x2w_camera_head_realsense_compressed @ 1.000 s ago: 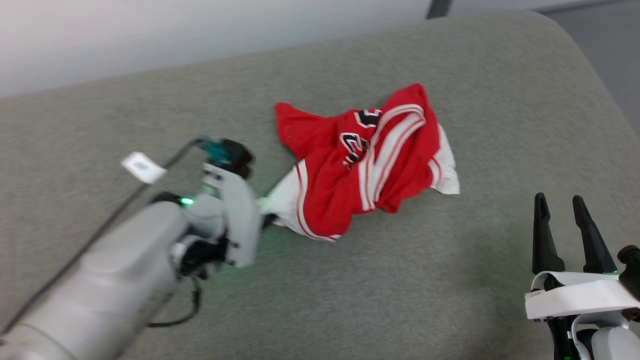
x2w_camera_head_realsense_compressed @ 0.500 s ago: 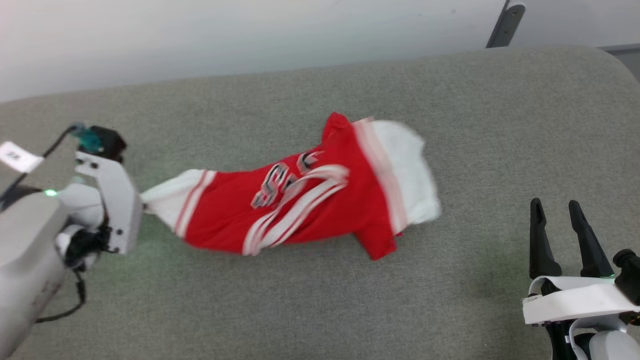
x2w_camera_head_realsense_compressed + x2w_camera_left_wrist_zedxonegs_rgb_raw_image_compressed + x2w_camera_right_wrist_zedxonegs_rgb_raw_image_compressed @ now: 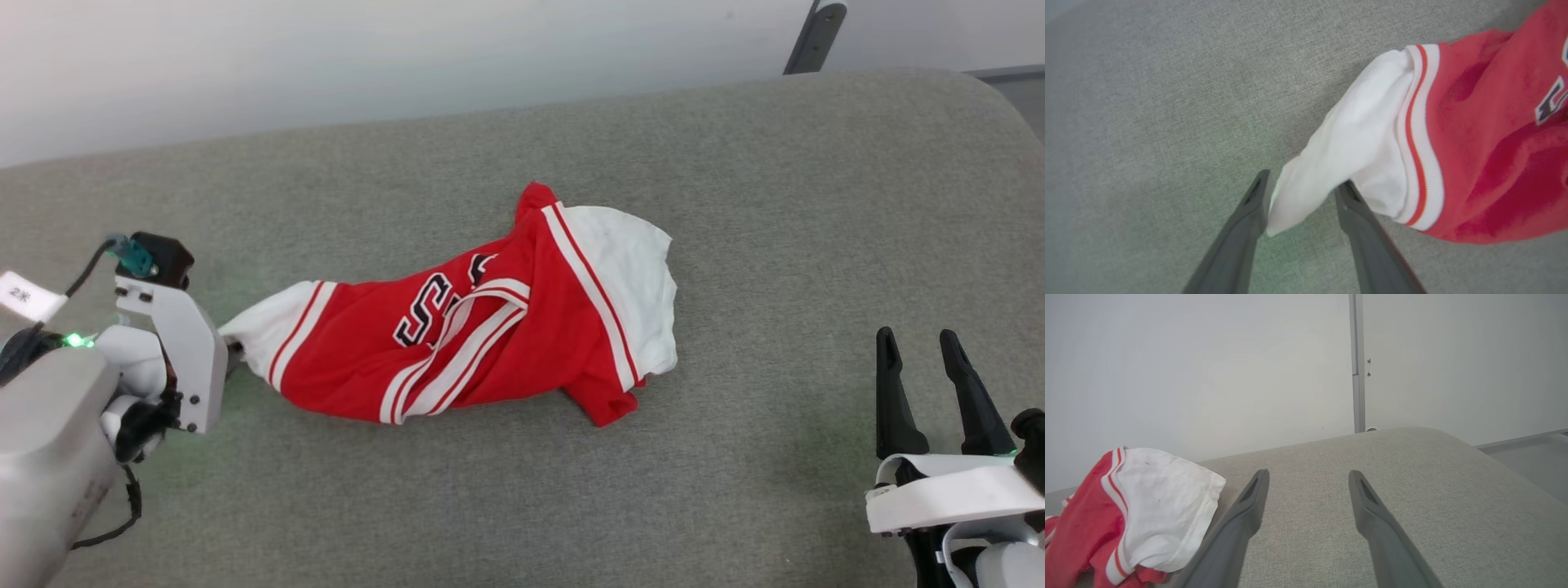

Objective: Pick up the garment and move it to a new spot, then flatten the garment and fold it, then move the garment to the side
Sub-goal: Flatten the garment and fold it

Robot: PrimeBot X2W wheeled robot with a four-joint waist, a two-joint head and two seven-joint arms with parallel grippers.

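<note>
Grey cushion (image 3: 735, 163) centre: probably ending the move, leaving shirt (image 3: 457, 343) bunched there, holding left gripper (image 3: 1304, 181) parted around its sleeve (image 3: 1355, 139), idling right gripper (image 3: 916, 335) wide near cushion's right, needing two-handed flattening next.

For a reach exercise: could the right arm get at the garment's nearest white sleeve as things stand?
Probably yes: only bare grey surface separates the open right tool from the garment's white sleeve.

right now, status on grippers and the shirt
Left gripper open, white sleeve tip between jaws. Right gripper open, clear of cloth. Garment bunched lengthwise on grey cushion. Nothing blocking.
</note>
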